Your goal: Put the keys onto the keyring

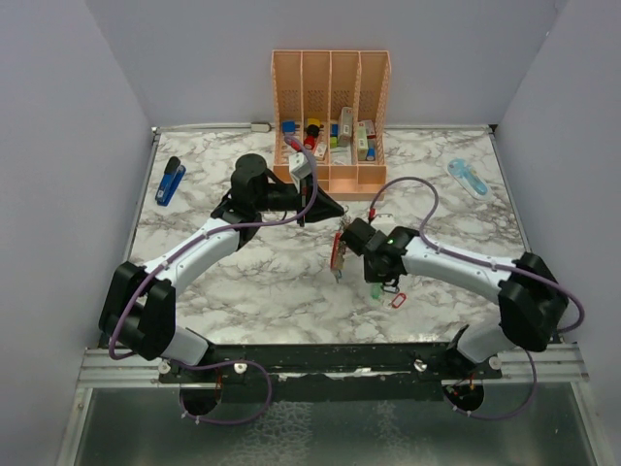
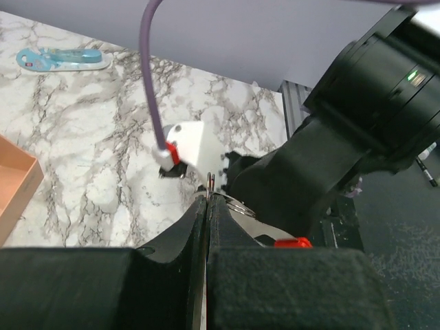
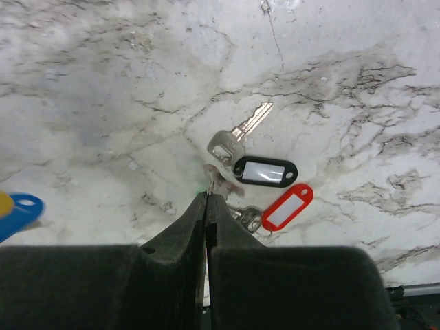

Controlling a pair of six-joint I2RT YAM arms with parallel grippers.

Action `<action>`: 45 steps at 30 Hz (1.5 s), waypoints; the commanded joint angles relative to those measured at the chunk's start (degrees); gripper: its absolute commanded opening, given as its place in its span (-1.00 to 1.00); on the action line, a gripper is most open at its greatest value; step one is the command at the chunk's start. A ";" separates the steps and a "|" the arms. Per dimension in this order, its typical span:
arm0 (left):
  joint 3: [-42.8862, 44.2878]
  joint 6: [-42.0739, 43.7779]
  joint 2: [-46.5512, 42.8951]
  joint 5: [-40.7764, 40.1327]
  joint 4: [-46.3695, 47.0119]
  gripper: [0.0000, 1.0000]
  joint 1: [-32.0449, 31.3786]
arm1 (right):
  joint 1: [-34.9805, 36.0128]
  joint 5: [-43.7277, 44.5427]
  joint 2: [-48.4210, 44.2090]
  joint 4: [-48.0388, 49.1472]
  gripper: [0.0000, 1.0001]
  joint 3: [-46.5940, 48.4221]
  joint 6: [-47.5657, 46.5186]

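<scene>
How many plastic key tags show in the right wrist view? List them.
4: black tag mid-frame, red tag just below it, blue and yellow tags at left edge. More may be hidden.

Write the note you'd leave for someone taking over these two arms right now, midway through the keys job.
Left gripper: shut on a thin metal edge, apparently part of the keyring, which sits between the two grippers.
Right gripper: shut on a small metal piece, likely a key, well below the keyring.
On the table below: keys with a black tag and a red tag.
Done: cannot tell whether any key is on the keyring.
Left: thread the held key, then the loose ones.
</scene>
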 commanded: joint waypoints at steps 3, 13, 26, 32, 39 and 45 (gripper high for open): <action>2.30 0.29 0.74 0.27 0.23 -1.00 -0.34 | 0.47 2.90 -10.56 -2.71 -0.98 -0.29 -0.17; 5.54 2.54 0.83 7.98 -3.90 -1.00 0.21 | 0.47 -5.31 -22.18 7.77 -0.98 -2.44 -12.32; 12.37 44.56 -0.52 8.16 -46.62 -1.00 -0.49 | 0.47 -23.85 -35.49 21.48 -0.98 0.96 -28.50; 13.78 49.74 0.12 6.86 -50.69 -1.00 -1.12 | 0.46 -29.30 -32.58 23.04 -0.98 3.68 -28.67; 12.95 42.56 0.31 7.81 -45.50 -1.00 -1.53 | 0.45 -27.64 -31.36 27.22 -0.98 2.72 -28.19; 11.35 39.33 -0.04 8.95 -43.58 -1.00 -1.94 | 0.47 -25.02 -31.12 27.89 -0.98 2.07 -28.00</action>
